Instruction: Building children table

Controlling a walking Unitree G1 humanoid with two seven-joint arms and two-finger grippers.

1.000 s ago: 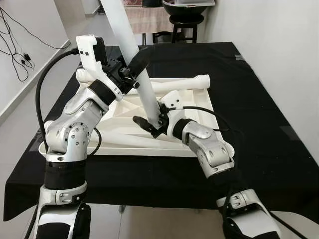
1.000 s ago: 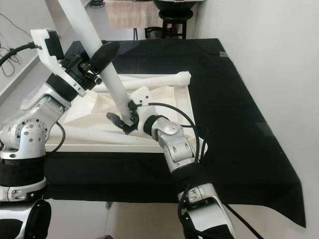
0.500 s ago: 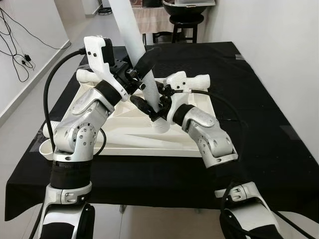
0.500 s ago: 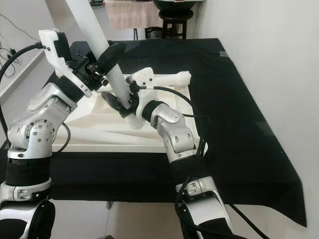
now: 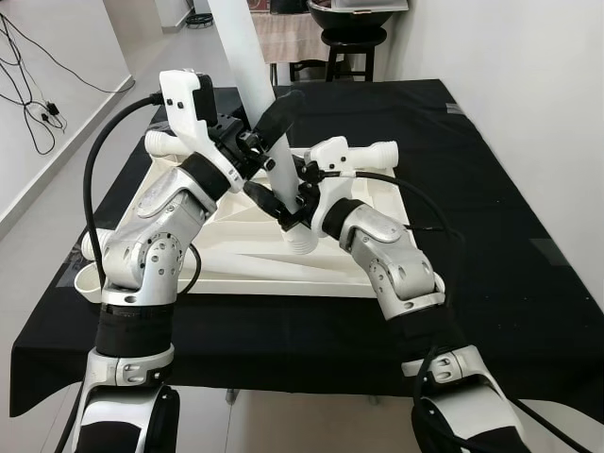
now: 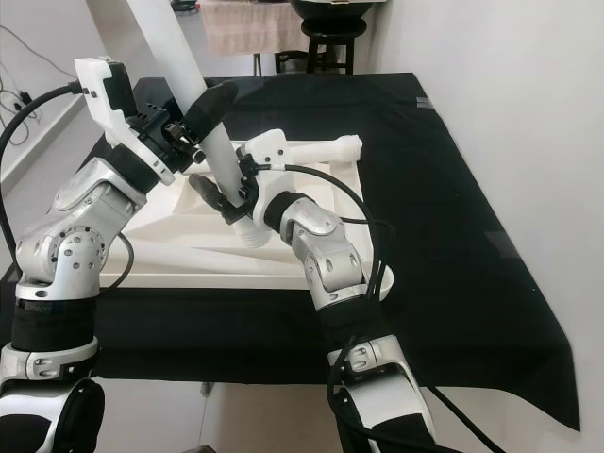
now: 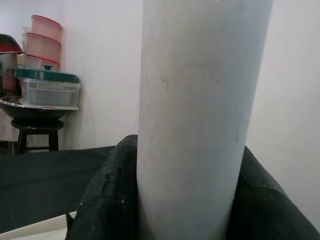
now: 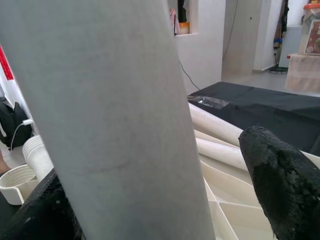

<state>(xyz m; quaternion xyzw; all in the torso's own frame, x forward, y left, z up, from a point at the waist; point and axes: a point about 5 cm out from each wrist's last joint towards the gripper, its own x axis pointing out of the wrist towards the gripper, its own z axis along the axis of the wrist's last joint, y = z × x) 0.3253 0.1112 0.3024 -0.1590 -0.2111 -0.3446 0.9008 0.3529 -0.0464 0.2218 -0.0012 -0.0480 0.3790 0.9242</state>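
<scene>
Table leg (image 5: pixel 257 90), a long white tube, runs from the top centre of the head views down to the middle of the frame, tilted, lower end (image 5: pixel 300 238) hanging just above the white table top (image 5: pixel 236 236). That table top lies upside down, ribbed underside up, on the black cloth (image 5: pixel 472 170) of a larger table, centre-left of the frame. Left of centre: left gripper (image 5: pixel 267 132) clamped on the leg partway up, one black finger in front of the tube; left wrist view shows both black fingers (image 7: pixel 107 200) pressed against either side of the tube. Right of that, slightly lower: right gripper (image 5: pixel 286 201) at the leg near its lower end, fingers spread on either side of the tube. In the right wrist view one finger (image 8: pixel 282 175) stands clear of the tube with a gap between them; the other is dark behind the tube, contact there cannot be told. More white legs lie on the table top: one (image 5: pixel 349 159) along its far edge, ending at the upper right corner of the panel, another (image 5: pixel 245 264) along the near edge. At the far left edge of the panel a short threaded white end (image 5: pixel 92 245) sticks out. Top centre-right of the frame, beyond the cloth, a black stool (image 5: pixel 351 42) carrying a dark bowl (image 5: pixel 354 14). White wall down the right side; black cables against a wall at upper left.
</scene>
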